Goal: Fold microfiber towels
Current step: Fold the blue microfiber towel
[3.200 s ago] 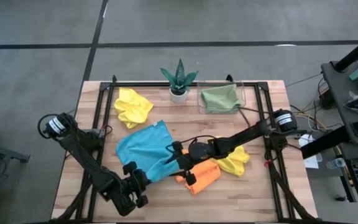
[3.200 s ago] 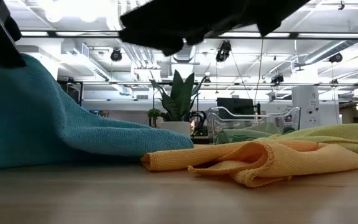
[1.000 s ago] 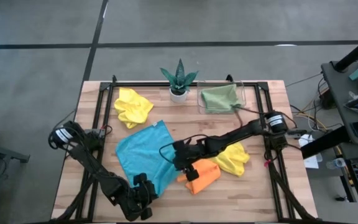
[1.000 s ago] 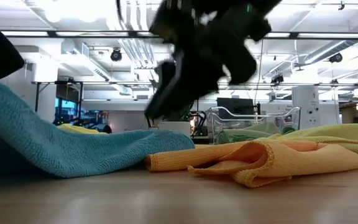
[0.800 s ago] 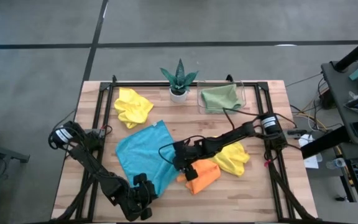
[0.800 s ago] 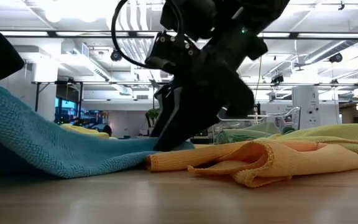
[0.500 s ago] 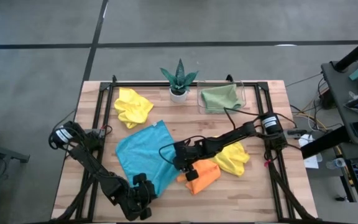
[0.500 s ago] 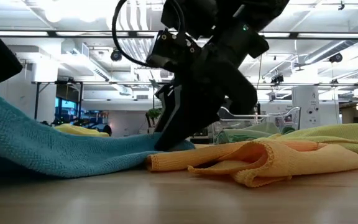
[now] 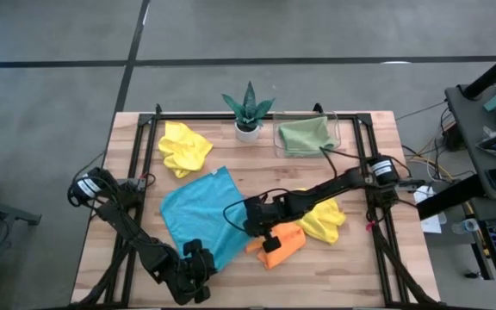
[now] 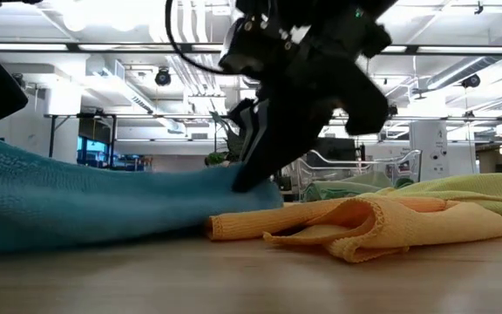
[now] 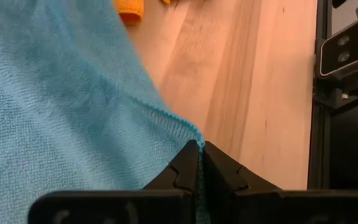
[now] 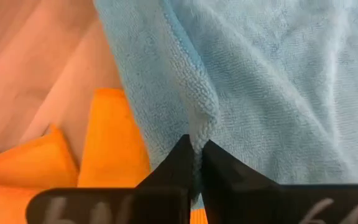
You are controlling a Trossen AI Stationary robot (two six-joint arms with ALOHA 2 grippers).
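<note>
The sky-blue towel (image 9: 195,213) lies spread on the table's middle left, and both grippers are shut on it. My left gripper (image 9: 208,258) has its near corner. My right gripper (image 9: 246,222) has its right edge, right beside the crumpled orange towel (image 9: 280,242). A yellow towel (image 9: 325,220) lies bunched to the right of the orange one, partly under my right arm. Another yellow towel (image 9: 183,146) lies at the far left. The sage-green towel (image 9: 306,136) rests in a clear tray. My left gripper pinches the blue towel's near corner (image 11: 194,135) between its two shut fingers, slanting down from the near left. The cloth runs away from the fingers, raised a little over the table. My right gripper pinches a puckered fold at the blue towel's right edge (image 12: 202,121) between its two fingertips, slanting down from the right. In the low view that edge (image 10: 255,190) stands lifted a little off the table beside the orange towel.
A potted plant (image 9: 248,110) stands at the far middle, next to the clear tray (image 9: 335,129). Bare wood shows along the table's near edge (image 9: 317,284) and at its far right.
My right gripper has come down onto the blue towel's right edge, shut on it and raised it slightly. That edge is now off the table and the cloth between the two grippers is flatter.
</note>
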